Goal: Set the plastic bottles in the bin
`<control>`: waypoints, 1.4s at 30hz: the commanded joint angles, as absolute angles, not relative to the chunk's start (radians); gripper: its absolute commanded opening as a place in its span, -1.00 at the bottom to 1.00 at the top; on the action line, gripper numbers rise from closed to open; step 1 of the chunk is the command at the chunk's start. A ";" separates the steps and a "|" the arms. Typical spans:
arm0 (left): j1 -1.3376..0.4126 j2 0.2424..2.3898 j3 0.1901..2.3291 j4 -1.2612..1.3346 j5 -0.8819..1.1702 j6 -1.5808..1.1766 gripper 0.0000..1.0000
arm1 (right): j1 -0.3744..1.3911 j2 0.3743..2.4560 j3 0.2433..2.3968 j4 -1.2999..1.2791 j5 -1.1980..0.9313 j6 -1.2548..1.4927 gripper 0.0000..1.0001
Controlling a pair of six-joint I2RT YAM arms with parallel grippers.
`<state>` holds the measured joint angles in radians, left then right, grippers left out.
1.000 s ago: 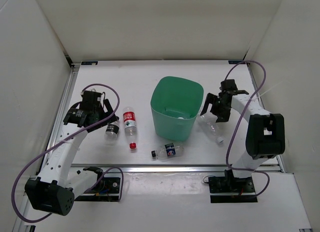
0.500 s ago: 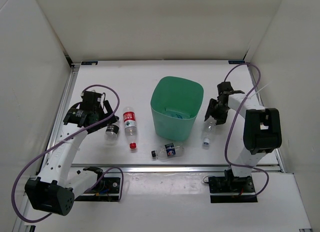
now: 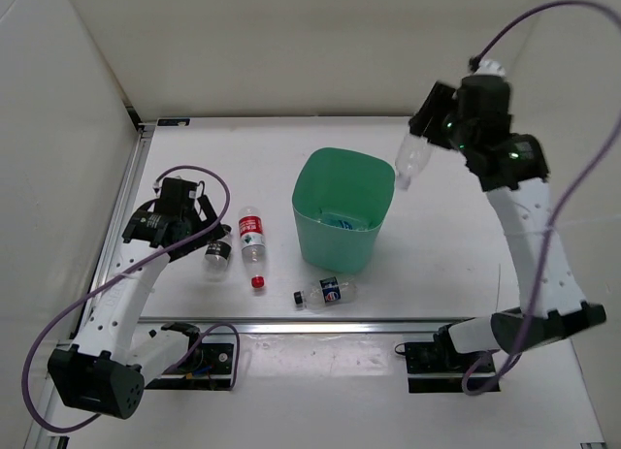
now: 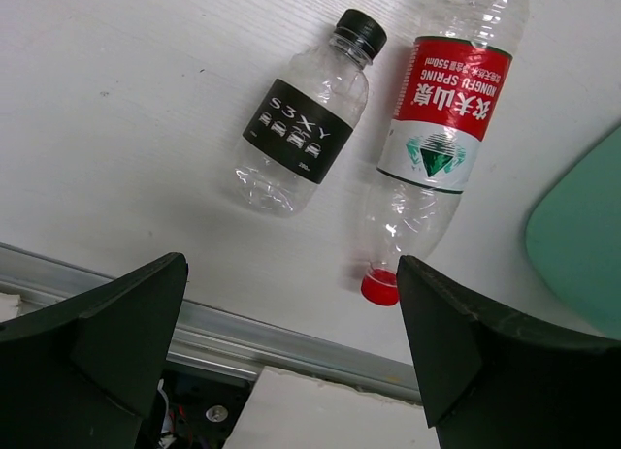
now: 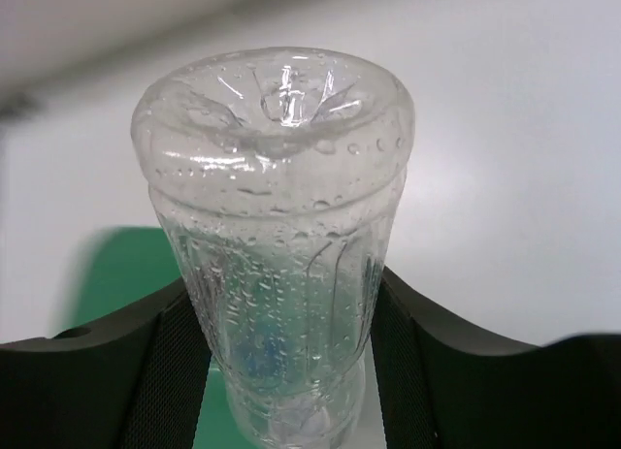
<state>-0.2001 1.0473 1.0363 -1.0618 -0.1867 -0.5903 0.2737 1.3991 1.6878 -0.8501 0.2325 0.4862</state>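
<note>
My right gripper (image 3: 427,139) is raised high and shut on a clear unlabelled plastic bottle (image 3: 411,164), which hangs tilted over the right rim of the green bin (image 3: 335,251). In the right wrist view this bottle (image 5: 281,226) stands base-up between the black fingers (image 5: 179,342), with the bin (image 5: 116,274) below. My left gripper (image 3: 199,231) is open near a black-labelled bottle (image 3: 217,252) and a red-labelled bottle (image 3: 252,234). Both lie flat on the table ahead of its fingers: the black-labelled bottle (image 4: 306,129) and the red-labelled bottle (image 4: 441,119). A dark-blue-labelled bottle (image 3: 325,293) lies in front of the bin.
Something pale bluish (image 3: 336,219) lies at the bottom of the bin. An aluminium rail (image 3: 320,323) runs along the table's near edge. White walls enclose the table at left, back and right. The bin's edge (image 4: 582,245) shows right of the red-labelled bottle.
My right gripper shut on the unlabelled bottle lying right of the bin and lifted it up to the bin's right rim. The left arm has stayed in place.
</note>
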 commanded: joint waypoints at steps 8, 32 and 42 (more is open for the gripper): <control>-0.204 1.014 1.000 -1.009 -0.204 -0.649 1.00 | 0.535 1.494 1.988 -0.818 0.281 0.394 -0.46; -0.204 1.256 0.827 -0.729 -0.298 -0.633 1.00 | 0.635 1.407 1.927 -0.847 0.387 0.290 1.00; -0.204 1.359 0.767 -0.595 -0.307 -0.647 1.00 | 0.594 1.345 1.876 -0.867 0.371 0.272 1.00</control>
